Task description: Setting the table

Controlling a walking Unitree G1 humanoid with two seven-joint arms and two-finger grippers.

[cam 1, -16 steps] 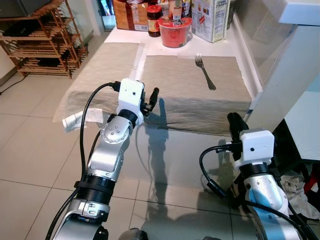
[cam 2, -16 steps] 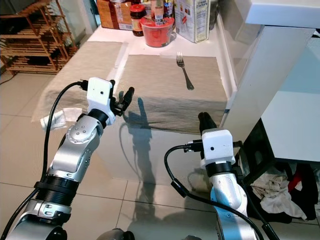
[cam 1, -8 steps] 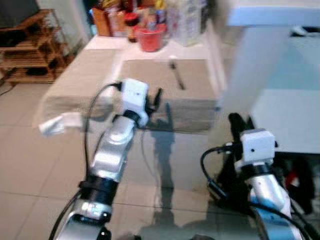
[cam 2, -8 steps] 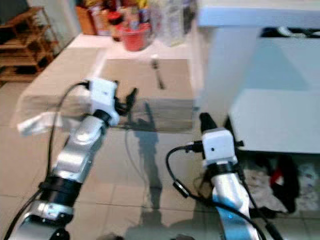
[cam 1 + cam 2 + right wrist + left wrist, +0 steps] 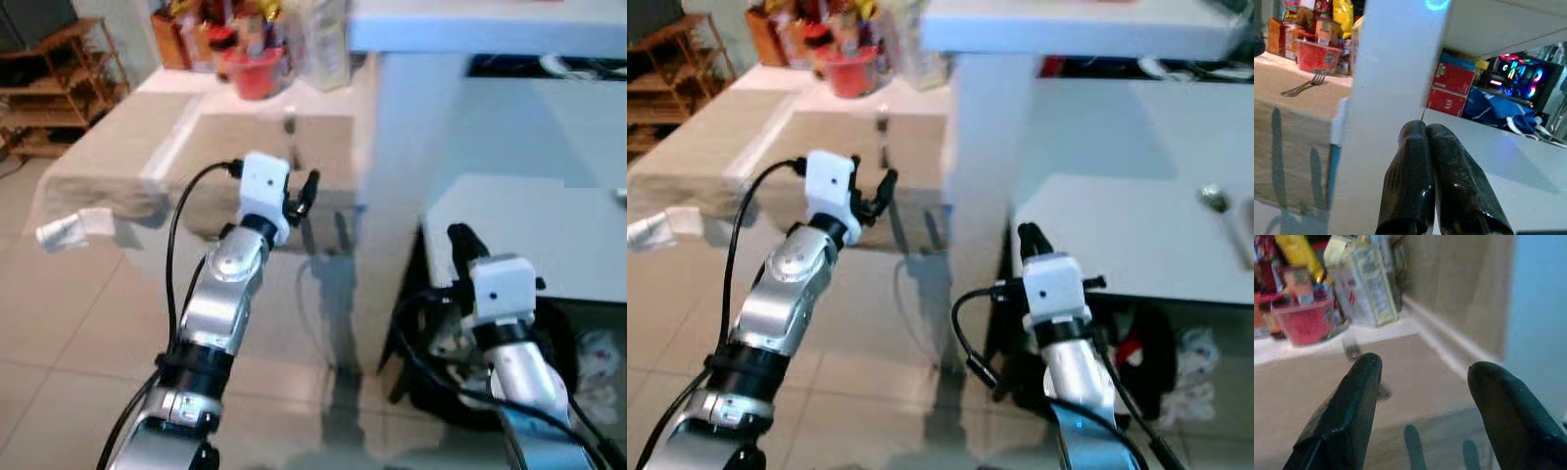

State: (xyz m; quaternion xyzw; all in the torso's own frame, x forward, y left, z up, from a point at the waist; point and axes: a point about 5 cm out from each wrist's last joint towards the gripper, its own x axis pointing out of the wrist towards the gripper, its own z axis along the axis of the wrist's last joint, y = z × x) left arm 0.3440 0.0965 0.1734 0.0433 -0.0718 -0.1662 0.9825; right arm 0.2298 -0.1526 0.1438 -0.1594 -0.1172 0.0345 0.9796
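Fork (image 5: 1303,85), silvery with tines up, lies on beige placemat (image 5: 1288,105).

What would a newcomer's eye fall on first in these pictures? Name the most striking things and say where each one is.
The two silver arms fill the foreground: the left gripper is raised with its fingers apart before the beige placemat, while the right gripper is shut beside the white pillar. At the table's far end stands a red bowl among food packets, with a fork on the placemat nearby. To the right, a spoon lies on a white surface.
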